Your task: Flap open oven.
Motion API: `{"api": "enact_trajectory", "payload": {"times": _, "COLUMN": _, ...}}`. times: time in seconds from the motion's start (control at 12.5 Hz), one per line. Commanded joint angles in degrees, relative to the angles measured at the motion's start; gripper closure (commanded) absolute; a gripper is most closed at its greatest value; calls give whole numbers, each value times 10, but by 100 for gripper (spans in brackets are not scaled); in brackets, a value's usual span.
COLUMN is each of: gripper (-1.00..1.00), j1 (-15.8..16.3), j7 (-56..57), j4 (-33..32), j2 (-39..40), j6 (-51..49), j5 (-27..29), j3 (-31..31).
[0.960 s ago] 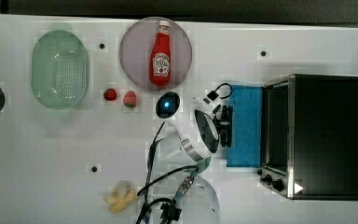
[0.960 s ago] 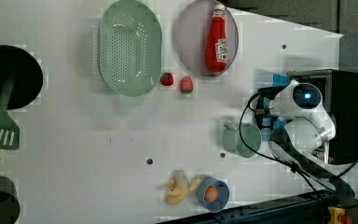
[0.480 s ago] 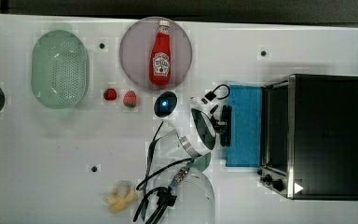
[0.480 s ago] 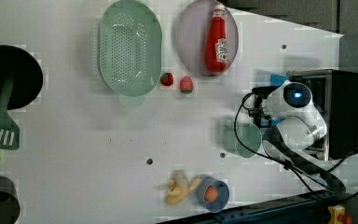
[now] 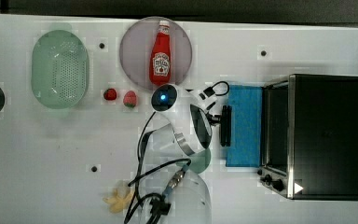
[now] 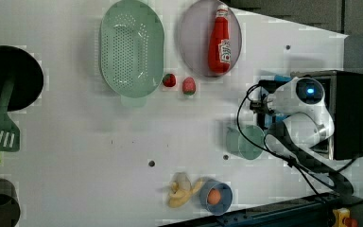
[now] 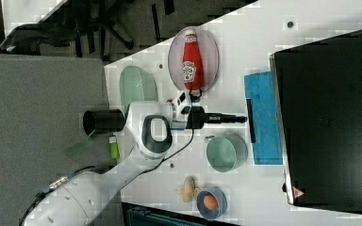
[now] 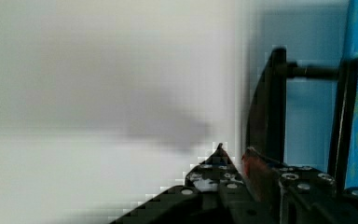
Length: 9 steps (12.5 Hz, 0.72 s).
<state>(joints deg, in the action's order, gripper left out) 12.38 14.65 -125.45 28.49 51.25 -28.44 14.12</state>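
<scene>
The oven (image 5: 326, 135) is seen at the top view's right, on the white table (image 5: 51, 154), with its black top facing the camera and its knobs (image 5: 272, 179) at the lower corner of the front. Its blue glass door (image 5: 244, 125) is folded down flat toward the top view's left, and the black bar handle (image 5: 225, 125) runs along the door's free edge.

The gripper (image 5: 221, 122) is held at that handle, pointing steeply down. In the wrist view the fingers (image 8: 261, 172) are nearly shut, both on the left side of the bar, so the handle is not between them. In the right view the gripper (image 7: 242, 119) is seen at the handle near its middle.

A green cup (image 7: 226, 153) stands just beside the open door, partly hidden under the arm (image 5: 191, 133) in the top view. A ketchup bottle (image 5: 160, 53) lies on a round plate (image 5: 133, 51) farther to the top view's left, and a green colander (image 5: 59, 69) is placed well left of that. Two strawberries (image 5: 120, 97) lie between colander and plate. A banana (image 6: 182, 190) and a blue bowl (image 6: 217, 206) holding an egg (image 6: 212, 196) are seen near the table's lower edge in the left view.
</scene>
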Motion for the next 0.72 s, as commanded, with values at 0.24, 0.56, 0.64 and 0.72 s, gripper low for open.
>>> {"api": "enact_trajectory", "payload": {"times": 0.24, "gripper": 65, "j1": 0, "j7": -32, "j4": 30, "j2": -135, "j6": -31, "j5": 159, "j3": -5}}
{"api": "enact_trajectory", "payload": {"times": 0.56, "gripper": 65, "j1": 0, "j7": -60, "j4": 106, "j2": -233, "j6": -218, "j5": 305, "j3": -2}}
{"api": "enact_trajectory", "payload": {"times": 0.64, "gripper": 65, "j1": 0, "j7": -80, "j4": 137, "j2": -248, "j6": -273, "j5": 315, "j3": -1}}
{"api": "enact_trajectory", "payload": {"times": 0.72, "gripper": 65, "j1": 0, "j7": -106, "j4": 168, "j2": -260, "j6": -319, "j5": 314, "j3": 0}}
